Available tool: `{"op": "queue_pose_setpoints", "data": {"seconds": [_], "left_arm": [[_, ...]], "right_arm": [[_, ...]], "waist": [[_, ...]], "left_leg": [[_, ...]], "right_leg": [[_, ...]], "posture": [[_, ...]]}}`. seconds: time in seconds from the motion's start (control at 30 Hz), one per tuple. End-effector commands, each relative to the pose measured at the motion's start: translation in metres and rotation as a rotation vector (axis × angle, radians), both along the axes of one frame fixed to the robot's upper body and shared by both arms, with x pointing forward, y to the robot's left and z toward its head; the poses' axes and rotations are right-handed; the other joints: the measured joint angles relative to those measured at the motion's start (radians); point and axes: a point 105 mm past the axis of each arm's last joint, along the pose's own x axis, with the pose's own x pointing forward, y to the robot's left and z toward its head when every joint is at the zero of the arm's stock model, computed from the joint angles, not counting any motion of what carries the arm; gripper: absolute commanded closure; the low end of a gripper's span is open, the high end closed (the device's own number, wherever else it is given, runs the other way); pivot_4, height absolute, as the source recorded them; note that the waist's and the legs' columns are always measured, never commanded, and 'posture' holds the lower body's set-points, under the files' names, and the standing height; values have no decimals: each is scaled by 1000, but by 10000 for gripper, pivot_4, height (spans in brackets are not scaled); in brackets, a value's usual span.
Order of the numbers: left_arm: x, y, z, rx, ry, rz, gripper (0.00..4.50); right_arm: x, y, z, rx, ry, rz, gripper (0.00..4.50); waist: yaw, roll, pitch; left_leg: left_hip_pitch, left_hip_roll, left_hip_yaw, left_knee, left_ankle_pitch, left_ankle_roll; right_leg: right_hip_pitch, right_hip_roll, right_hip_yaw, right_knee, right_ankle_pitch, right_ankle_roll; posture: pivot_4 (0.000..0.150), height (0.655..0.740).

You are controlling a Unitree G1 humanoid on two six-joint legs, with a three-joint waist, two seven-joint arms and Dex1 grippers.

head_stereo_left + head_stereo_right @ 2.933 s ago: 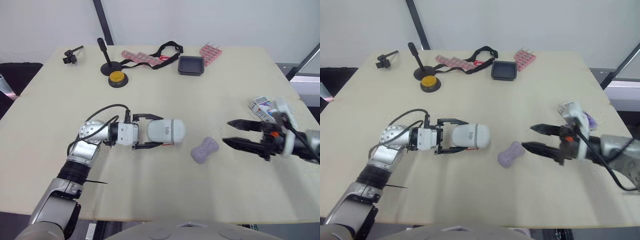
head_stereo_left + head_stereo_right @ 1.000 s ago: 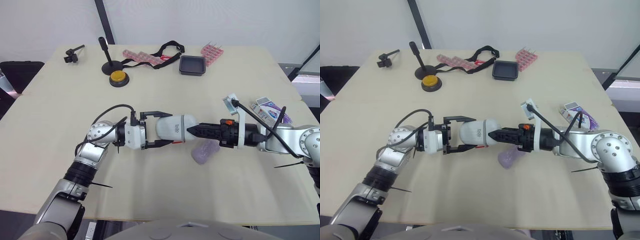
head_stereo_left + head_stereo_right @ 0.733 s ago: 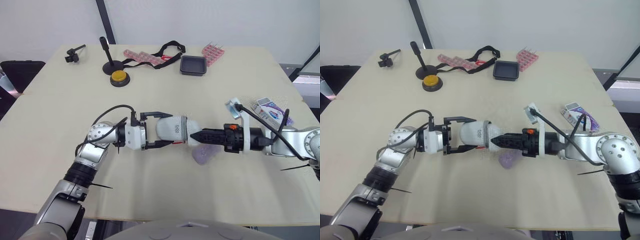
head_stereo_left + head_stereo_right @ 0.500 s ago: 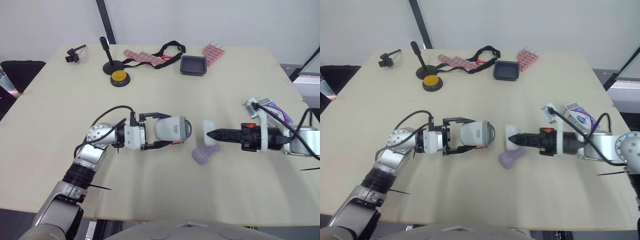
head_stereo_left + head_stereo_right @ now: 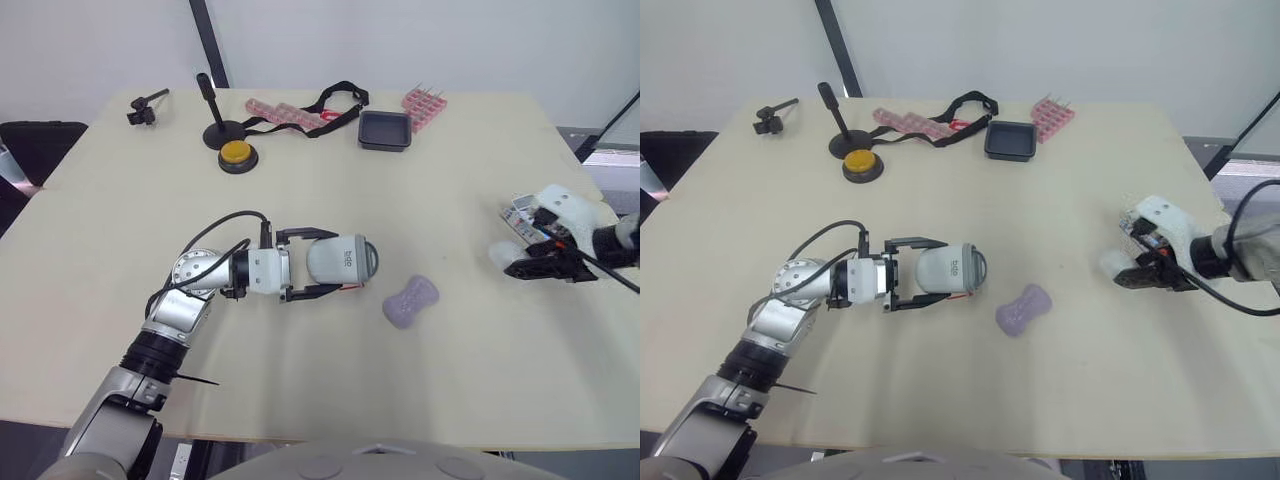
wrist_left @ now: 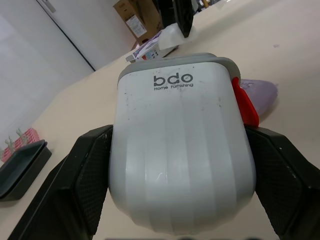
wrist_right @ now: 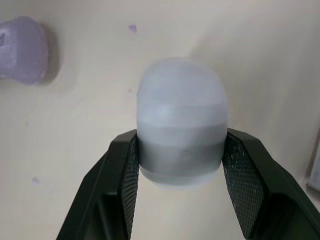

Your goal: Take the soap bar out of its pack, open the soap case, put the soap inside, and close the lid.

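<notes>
Now the left hand [image 5: 322, 263] grips the white case [image 5: 348, 262], one black finger on each side of it. The case is held on its side above the worktop [image 5: 300, 195], left of centre, with its grey-rimmed open end turned toward the robot's right. In the left wrist view a red tab [image 6: 246, 102] shows on the side of the case.

The lid [image 7: 181, 110] is off the case. The right hand [image 5: 1147, 277] is closed on it, its fingers [image 7: 240, 170] pressing the grey band at the lid's base from both sides. Hand and lid are near the worktop's right edge, well apart from the case. Whether the lid touches the surface cannot be told.

The purple soap [image 5: 410, 301] lies bare on the worktop between the two hands, nearer the case and touching neither hand.

The pack [image 5: 516, 212] lies just beyond the right hand, partly hidden by it.

At the far side of the worktop are a black tray [image 5: 383, 131] and a yellow button [image 5: 236, 155].
</notes>
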Motion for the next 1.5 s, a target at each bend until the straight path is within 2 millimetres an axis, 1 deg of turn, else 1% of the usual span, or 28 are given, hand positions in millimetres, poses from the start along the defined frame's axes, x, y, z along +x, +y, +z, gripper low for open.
{"op": "queue_pose_setpoints", "data": {"seconds": [0.03, 0.23, 0.33, 0.5, 0.57, 0.6, 0.7, 0.73, 0.87, 0.9, 0.97, 1.03, 1.1, 1.13, 1.23, 1.3, 1.33, 1.4, 1.5], "left_arm": [[-3, 0, 7, -11, -27, -6, 10130], [-4, 0, 6, -8, -24, -1, 10130], [-4, 0, 5, -9, -22, 1, 10130], [-5, 0, 5, -9, -20, 4, 10130], [-5, -1, 4, -9, -20, 5, 10130], [-5, -1, 4, -9, -20, 5, 10130], [-5, -1, 4, -10, -20, 6, 10130], [-5, -1, 4, -9, -20, 6, 10130], [-5, -1, 4, -7, -18, 6, 10130], [-5, 0, 4, -4, -16, 5, 10130], [-2, 2, 5, -2, 3, 17, 10130], [1, 4, 5, -1, 29, 28, 10130], [3, 6, 6, 3, 58, 31, 10130], [4, 6, 6, 10, 70, 30, 10130], [6, 6, 8, 26, 97, 21, 10130], [7, 6, 10, 40, 100, 12, 10130], [8, 6, 11, 43, 101, 11, 10130], [10, 6, 13, 46, 110, 19, 10130], [12, 7, 13, 66, 122, 24, 10130]], "right_arm": [[13, -5, 1, -65, -36, 24, 25367], [21, -5, -10, -131, -29, 92, 25367], [25, -7, -13, -172, -40, 124, 25367], [25, -7, -15, -184, -23, 161, 25367], [25, -6, -15, -176, -25, 173, 15029], [24, -5, -15, -173, -27, 180, 12687], [24, -5, -14, -171, -36, 191, 1480], [24, -5, -13, -170, -44, 190, 200], [25, -7, -1, -164, -112, 200, 200], [25, -5, 7, -144, -159, 216, 200], [23, 5, 27, -62, -292, 273, 200], [21, 12, 40, 30, -422, 304, 200], [12, 20, 49, 151, -528, 332, 200], [6, 21, 49, 194, -563, 328, 200], [-24, 29, 42, 395, -659, 321, 200], [-51, 30, 29, 506, -693, 293, 200], [-65, 30, 20, 521, -704, 292, 200], [-88, 30, 2, 499, -714, 325, 200], [-113, 30, -17, 496, -737, 334, 200]], "waist": [[0, 0, 0], [1, 0, 0], [1, 0, 0], [0, 0, 0], [-1, 0, 0], [-2, 0, 0], [-2, 0, 0], [-2, 0, 0], [-1, 0, 0], [0, 0, 0], [2, 0, 0], [5, 0, 0], [5, 0, 0], [7, 0, 0], [21, -1, -1], [24, 1, -2], [34, 2, -2], [32, 3, -3], [13, 3, -3]], "left_leg": [[0, 0, 0, 0, 0, 1], [0, 0, 0, 2, -2, 4], [0, 0, 0, 2, -2, 5], [0, 0, 0, 3, -3, 6], [0, 0, 0, 3, -3, 6], [0, 0, 0, 3, -3, 6], [0, 1, 0, 3, -3, 6], [0, 1, 0, 3, -3, 7], [0, 0, 0, 4, -3, 7], [0, 1, 0, 4, -3, 7], [0, 1, 0, 4, -3, 7], [0, 1, 0, 4, -3, 8], [0, 1, 1, 4, -3, 8], [0, 1, 1, 5, -4, 9], [0, 2, 1, 5, -4, 9], [1, 3, 1, 7, -5, 11], [0, 2, 1, 8, -5, 11], [-1, 3, 1, 10, -7, 14], [-2, 1, 1, 12, -7, 14]], "right_leg": [[0, 0, 0, 1, 0, 0], [0, 0, 0, 3, 0, -1], [-1, 0, 0, 4, 0, -1], [-1, 0, -1, 4, 0, -1], [-1, 0, -1, 5, 0, -1], [-1, 0, -1, 5, 0, -1], [-1, 0, 0, 5, 0, -1], [-1, 0, -1, 5, 0, -1], [-1, 0, 0, 5, 0, -1], [-1, 0, 0, 5, 0, -1], [-2, 0, 0, 5, 0, -1], [-2, 0, 1, 5, 0, -1], [-2, 0, 2, 5, 0, -1], [-2, 0, 2, 6, 0, -1], [-2, 0, 1, 5, -1, -2], [-3, 0, 0, 5, -1, -2], [-5, 0, -1, 5, -1, -2], [-7, 0, -1, 5, -1, -2], [-7, -5, 0, 4, -1, -2]], "posture": [[1500, 7291], [1500, 7291], [1500, 7291], [1500, 7291], [1500, 7291], [1500, 7291], [1500, 7291], [1500, 7291], [1500, 7291], [1500, 7291], [1500, 7291], [1500, 7291], [1500, 7291], [1500, 7291], [1500, 7291], [1500, 7291], [1500, 7291], [1500, 7291], [1500, 7291]]}}
